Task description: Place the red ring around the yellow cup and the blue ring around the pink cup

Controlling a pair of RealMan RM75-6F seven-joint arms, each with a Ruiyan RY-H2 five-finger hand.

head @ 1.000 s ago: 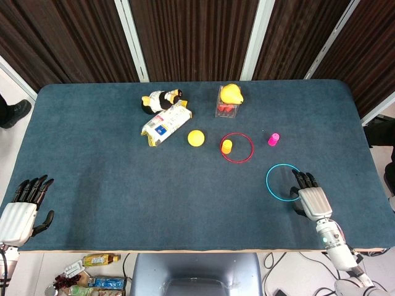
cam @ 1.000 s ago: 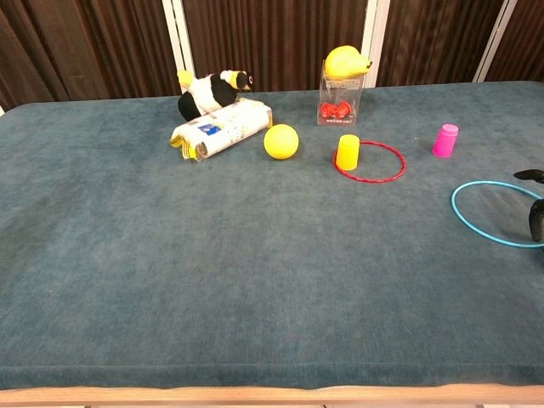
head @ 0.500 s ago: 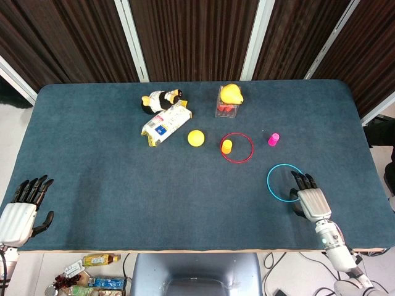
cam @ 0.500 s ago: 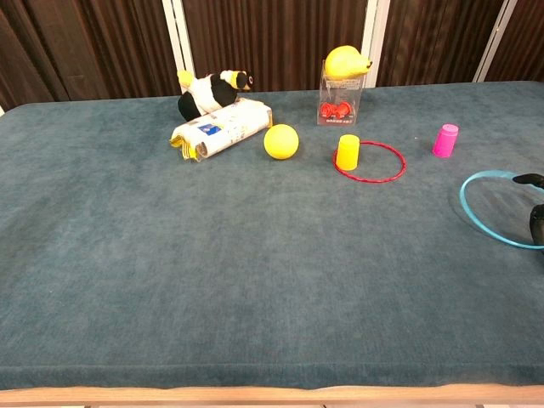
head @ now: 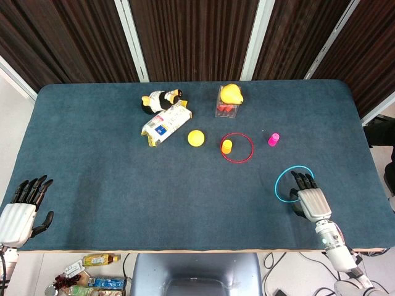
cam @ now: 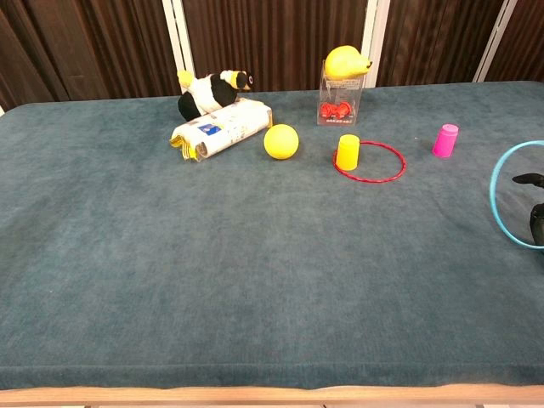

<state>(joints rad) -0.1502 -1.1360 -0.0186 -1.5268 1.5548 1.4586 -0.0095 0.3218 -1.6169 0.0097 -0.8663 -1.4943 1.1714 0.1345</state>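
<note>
Two hands, two rings, two cups: left hand [head: 18, 213] sits empty with fingers apart at the near left table [head: 111, 185] edge, yellow cup [head: 227, 145] already stands inside the red ring [head: 237, 147] lying flat mid-table, pink cup [head: 273, 139] stands bare just right of it, and the blue ring [head: 292, 184] is tipped up on edge on the cloth at the right hand [head: 310, 199], near the pink cup but apart. Blue ring looks like a thin, light, stiff hoop, likely slippery, so I'd pinch the wire at the near rim and keep the far arc free to drop over the cup; right-hand fingers reach into the hoop and seem to hold it up, though the exact grip is hidden. One each of clutter along the back: plush penguin [head: 160, 98], snack pack [head: 166, 123], yellow ball [head: 196, 137], clear box [head: 227, 108] with a yellow fruit [head: 231, 93] on top.
</note>
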